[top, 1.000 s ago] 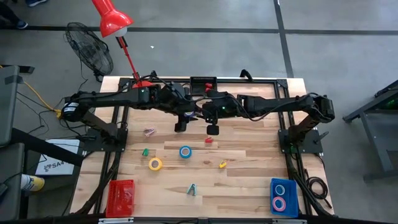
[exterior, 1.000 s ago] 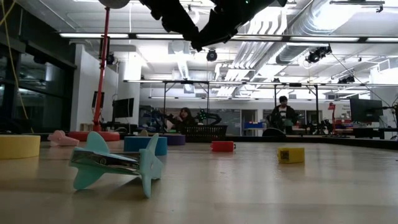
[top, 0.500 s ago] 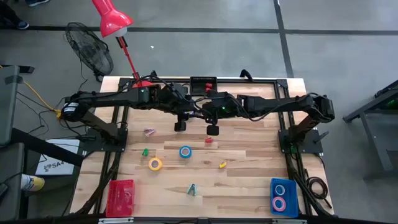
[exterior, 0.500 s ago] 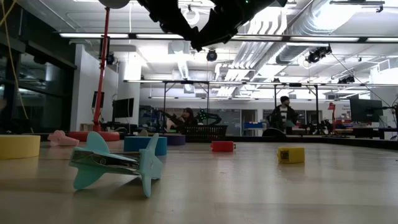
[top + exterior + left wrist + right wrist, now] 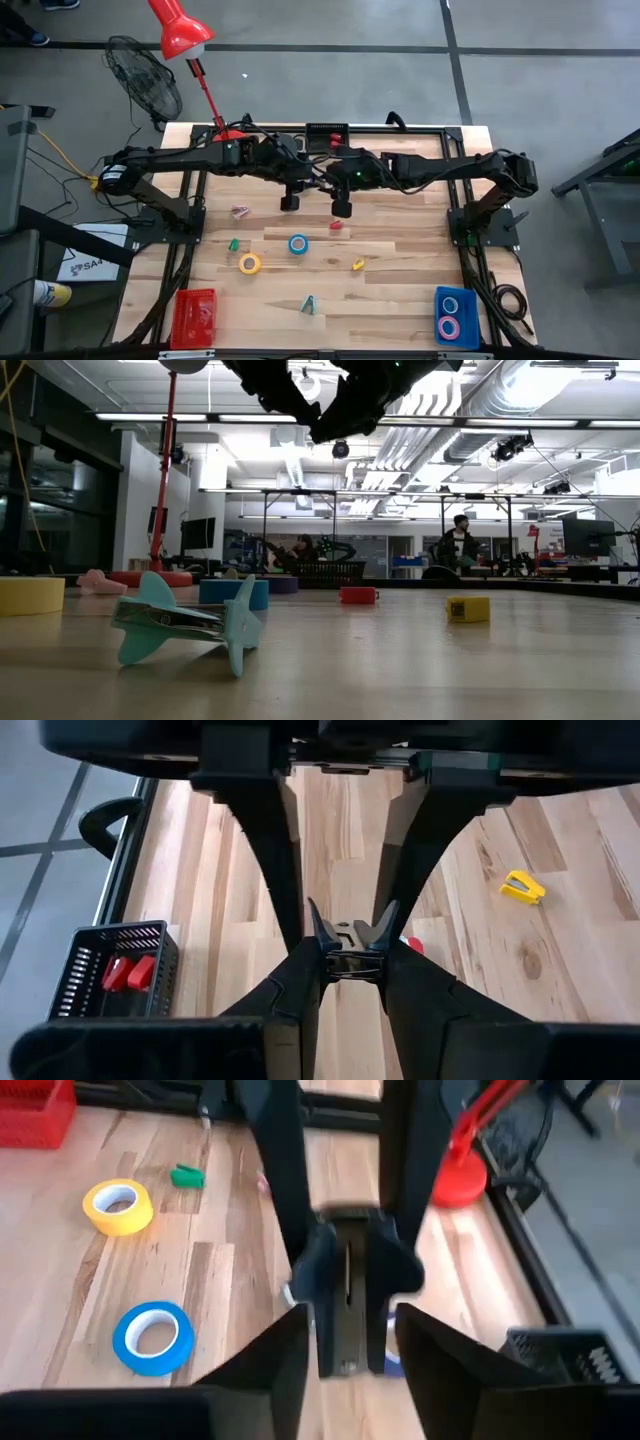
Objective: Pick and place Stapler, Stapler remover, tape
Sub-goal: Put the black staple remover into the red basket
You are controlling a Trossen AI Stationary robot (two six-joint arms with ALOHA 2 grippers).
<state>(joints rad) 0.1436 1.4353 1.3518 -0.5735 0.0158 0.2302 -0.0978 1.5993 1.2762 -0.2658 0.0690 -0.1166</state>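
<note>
Tape, loose on the worktop (image 5: 400,250): I count a blue roll (image 5: 298,244) near the middle, a yellow roll (image 5: 249,264) just to its left and nearer the front edge, and a purple roll toward the back; all lie flat, apart from each other. My right wrist view shows the same blue roll (image 5: 152,1338) and yellow roll (image 5: 118,1206), with a small green piece (image 5: 186,1176) beyond the yellow one.

Tape, binned: a blue roll (image 5: 451,306) and a pink-purple roll (image 5: 450,327) lie in the blue bin (image 5: 456,318) at the front right corner.

Other small items on the worktop: a teal staple remover (image 5: 309,305) near the front centre, seen close in the low view (image 5: 185,621); a yellow piece (image 5: 358,264) right of the blue roll; a red piece (image 5: 336,225) under the right hand; a green piece (image 5: 234,243); a pink piece (image 5: 240,211) toward the left. A red basket (image 5: 193,318) sits at the front left corner, a black basket (image 5: 326,133) at the back edge.

Left hand (image 5: 290,202): raised over the back centre of the worktop, fingers (image 5: 290,985) nearly together, a small dark item held between them.

Right hand (image 5: 342,208): raised just beside the left hand, above the red piece; fingers (image 5: 318,1270) opening
</note>
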